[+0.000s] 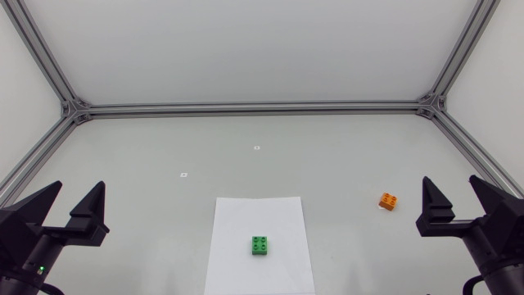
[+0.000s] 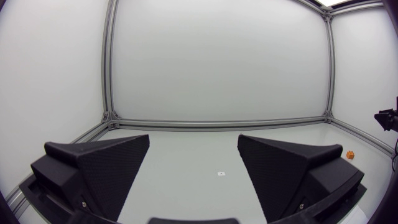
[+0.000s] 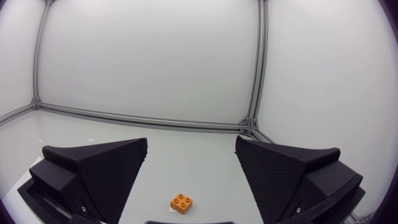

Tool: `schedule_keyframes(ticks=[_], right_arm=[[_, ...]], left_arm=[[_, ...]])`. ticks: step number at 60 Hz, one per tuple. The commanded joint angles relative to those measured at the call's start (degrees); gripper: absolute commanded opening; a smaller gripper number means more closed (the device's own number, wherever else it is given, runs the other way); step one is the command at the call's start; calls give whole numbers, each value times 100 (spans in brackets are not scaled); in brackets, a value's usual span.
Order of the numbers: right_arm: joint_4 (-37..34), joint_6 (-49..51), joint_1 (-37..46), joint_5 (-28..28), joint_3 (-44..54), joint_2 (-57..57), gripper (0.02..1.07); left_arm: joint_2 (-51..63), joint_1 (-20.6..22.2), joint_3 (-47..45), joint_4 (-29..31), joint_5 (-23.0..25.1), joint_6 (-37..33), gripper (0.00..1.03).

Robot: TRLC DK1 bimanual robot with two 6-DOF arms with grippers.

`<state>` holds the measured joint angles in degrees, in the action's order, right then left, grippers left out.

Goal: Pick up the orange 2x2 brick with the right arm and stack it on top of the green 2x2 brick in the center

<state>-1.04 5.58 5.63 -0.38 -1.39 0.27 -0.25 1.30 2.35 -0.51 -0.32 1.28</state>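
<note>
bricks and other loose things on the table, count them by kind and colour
orange plastic 2x2 brick: 1
green plastic 2x2 brick: 1
white rectangular paper sheet: 1
small white square markers: 3
total: 6

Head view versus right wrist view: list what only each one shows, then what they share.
Only the head view: the green 2x2 brick sitting on a white paper sheet, and the left gripper, open and empty. Only the right wrist view: the textured inner faces of its own fingers, seen close up. Both: the orange 2x2 brick, lying free on the table ahead of the right gripper, which is open and empty.
</note>
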Motion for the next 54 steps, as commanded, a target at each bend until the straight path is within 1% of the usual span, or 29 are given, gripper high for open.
schedule_keyframes(ticks=[1, 30, 54], right_arm=[[42, -84, -9, -23, 139, -54, 103], [130, -66, -27, -23, 139, -71, 103], [148, -75, -27, 12, -389, -62, 103]], left_arm=[[-45, -16, -235, 78, 23, -75, 99], [-45, -16, -235, 78, 23, -75, 99], [-45, -16, -235, 87, 23, -75, 99]])
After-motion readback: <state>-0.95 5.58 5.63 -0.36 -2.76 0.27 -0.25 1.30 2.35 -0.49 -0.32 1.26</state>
